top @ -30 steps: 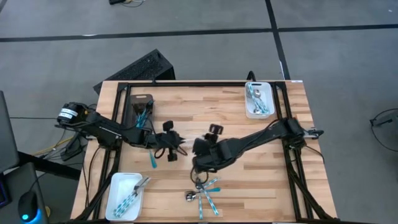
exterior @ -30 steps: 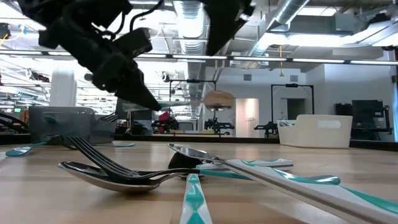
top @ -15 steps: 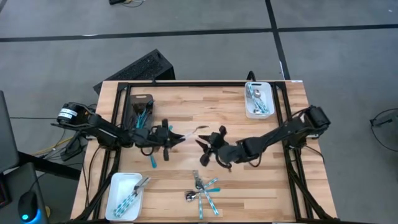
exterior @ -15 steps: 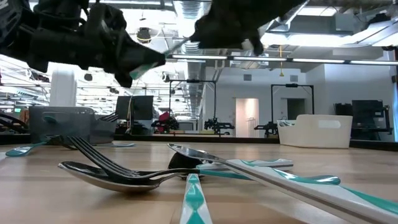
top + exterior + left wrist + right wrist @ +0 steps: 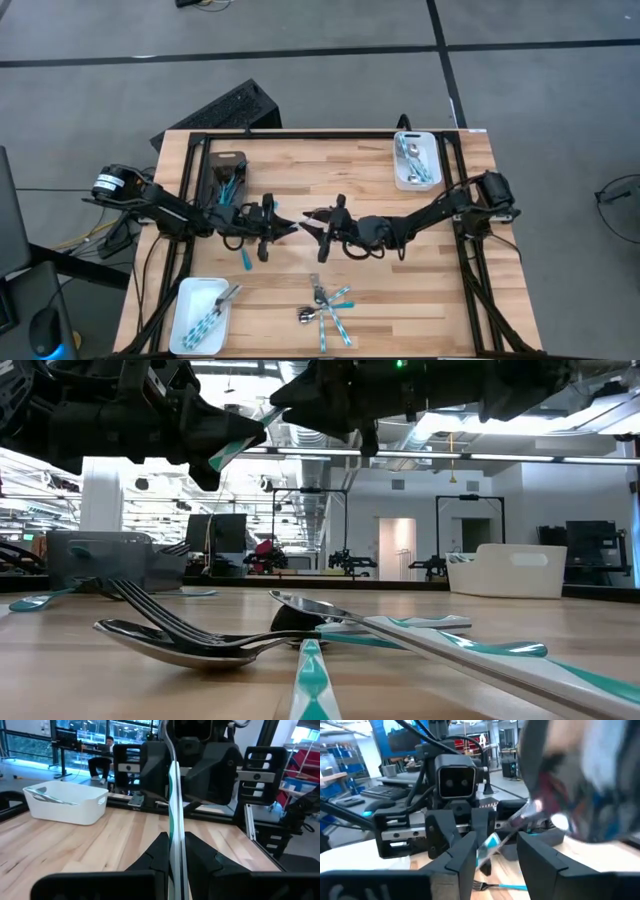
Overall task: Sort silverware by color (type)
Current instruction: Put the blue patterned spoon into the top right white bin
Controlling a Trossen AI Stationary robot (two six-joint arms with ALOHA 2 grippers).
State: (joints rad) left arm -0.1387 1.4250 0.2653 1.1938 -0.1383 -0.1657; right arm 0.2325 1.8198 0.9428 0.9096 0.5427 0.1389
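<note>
Clamping a teal-handled utensil (image 5: 173,815) between its fingers (image 5: 200,852), the left gripper (image 5: 277,224) hovers above the middle of the table (image 5: 370,180). The utensil's long axis runs across the table from left to right, and its free end points straight at the right gripper (image 5: 312,225), which faces it from close by. In the right wrist view, that end (image 5: 517,822) reaches between the right gripper's fingers (image 5: 460,852), which stand apart on either side of it; whether they touch it cannot be told. Both grippers hang well clear of the wood, as the low view shows.

Near the table's front edge, a small heap of silverware (image 5: 328,303) lies crossed over itself: forks and a spoon with heads to the left, teal handles fanning right and forward. One lone teal piece (image 5: 244,260) lies on the wood below the left arm, its length running front to back. A dark tray (image 5: 224,178) at the back left holds several pieces, a white tray (image 5: 414,160) at the back right holds more, and another white tray (image 5: 203,313) at the front left holds a few.
</note>
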